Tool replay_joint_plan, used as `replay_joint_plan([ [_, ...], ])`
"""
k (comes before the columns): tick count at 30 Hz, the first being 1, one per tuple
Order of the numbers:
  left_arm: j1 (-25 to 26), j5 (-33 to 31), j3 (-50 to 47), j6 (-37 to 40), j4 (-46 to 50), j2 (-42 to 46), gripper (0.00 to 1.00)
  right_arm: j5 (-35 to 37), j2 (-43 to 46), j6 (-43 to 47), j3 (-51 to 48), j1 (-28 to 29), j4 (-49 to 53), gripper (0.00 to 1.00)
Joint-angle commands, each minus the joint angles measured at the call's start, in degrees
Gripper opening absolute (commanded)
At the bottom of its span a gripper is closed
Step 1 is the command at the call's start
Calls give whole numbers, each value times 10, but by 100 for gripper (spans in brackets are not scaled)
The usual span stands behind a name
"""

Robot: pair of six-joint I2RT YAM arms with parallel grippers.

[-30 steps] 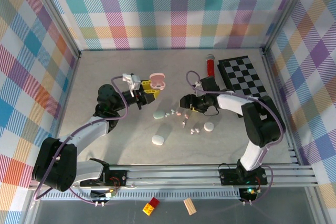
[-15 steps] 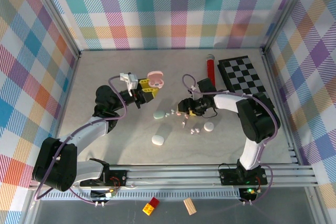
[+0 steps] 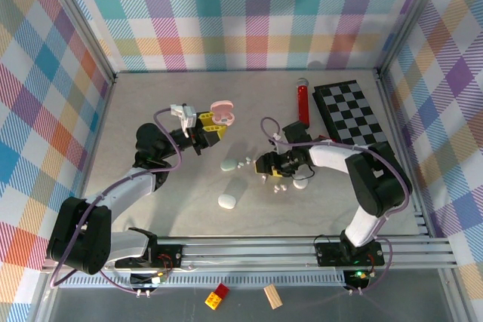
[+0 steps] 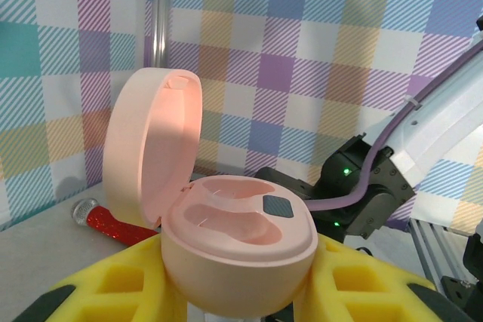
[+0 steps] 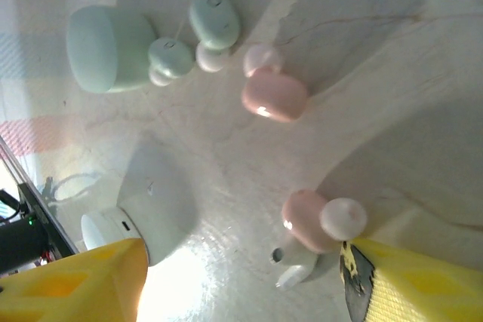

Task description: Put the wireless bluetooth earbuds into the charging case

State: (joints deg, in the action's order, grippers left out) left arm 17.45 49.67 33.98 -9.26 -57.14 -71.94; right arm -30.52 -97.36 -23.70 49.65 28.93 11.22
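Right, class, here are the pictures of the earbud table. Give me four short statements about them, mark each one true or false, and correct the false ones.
1. The left pincer grips the pink pebble-shaped plastic charging case, whose lid is swung open. True.
2. That case already has both earbuds seated inside it. False: it is empty inside.
3. The right pincer is shut on a pale green earbud. False: its jaws stand apart over the table, and a small glossy pink plastic earbud lies right beside one finger.
4. The red toy microphone lies beside the black-and-white chequered board. True.
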Motion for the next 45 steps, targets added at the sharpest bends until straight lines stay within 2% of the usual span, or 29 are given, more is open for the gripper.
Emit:
replay_joint_plan([
  [1,-6,14,-4,-3,-35,-3,32,33,32,-2,-5,7,9,68],
  [4,-6,15,-4,-5,-36,-2,32,91,48,2,-3,7,36,69],
  [21,-19,23,-1,4,-30,2,32,67,-10,-22,22,73,7,67],
  [26,-49,15,-8,3,-23,19,32,46,-20,-27,34,94,-14,67],
  [30,-67,3,-2,32,16,34,32,41,-13,-28,35,97,-28,66],
  [35,-89,-6,6,40,32,41,32,145,38,32,38,96,46,65],
  [39,-102,-14,8,44,39,46,32,234,68,67,46,96,96,60],
  [45,-108,-25,8,53,69,58,32,339,33,84,97,104,177,56],
])
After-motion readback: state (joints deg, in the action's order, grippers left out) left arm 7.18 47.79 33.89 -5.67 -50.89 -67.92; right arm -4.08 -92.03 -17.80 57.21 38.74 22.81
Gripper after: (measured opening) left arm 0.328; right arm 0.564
